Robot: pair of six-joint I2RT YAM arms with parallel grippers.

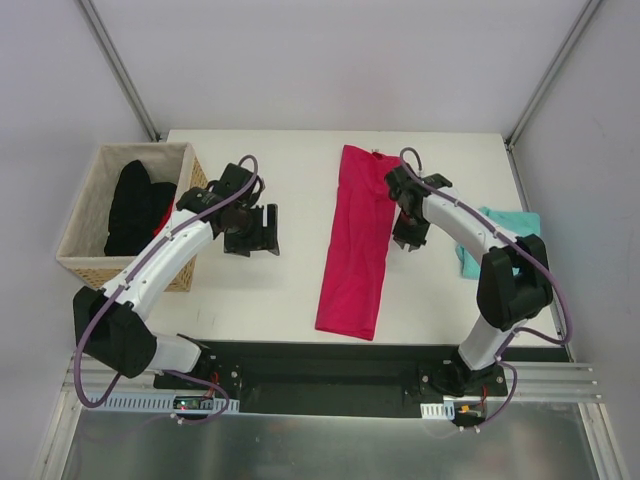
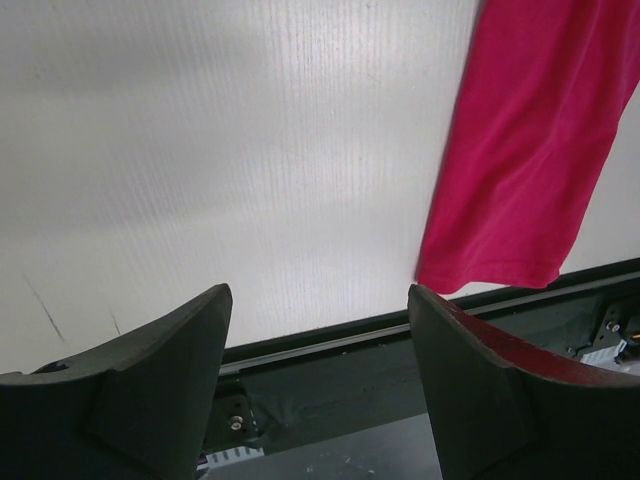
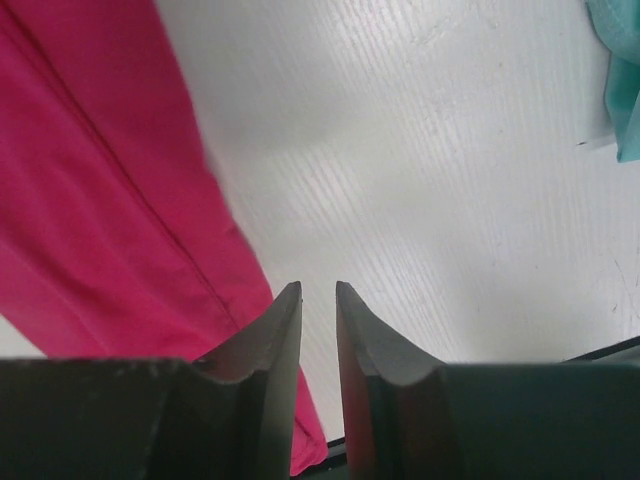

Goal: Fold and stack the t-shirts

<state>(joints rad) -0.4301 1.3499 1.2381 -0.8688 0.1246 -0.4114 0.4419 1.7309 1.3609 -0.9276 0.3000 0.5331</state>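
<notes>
Left end effector point(image 2: 318, 292): wide, empty

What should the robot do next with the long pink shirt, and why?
Probably swing the left gripper, open over bare table, across to the near end of the pink shirt. It lies as a long strip, not yet folded in half, and the right gripper beside it holds nothing.

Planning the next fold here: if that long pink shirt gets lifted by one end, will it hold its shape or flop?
Probably flop: the pink shirt lies flat as a thin, softly creased strip, so it would likely drape and unfold. It looks light for its size. Pushed, it would likely bunch on the table rather than slide whole.
</notes>
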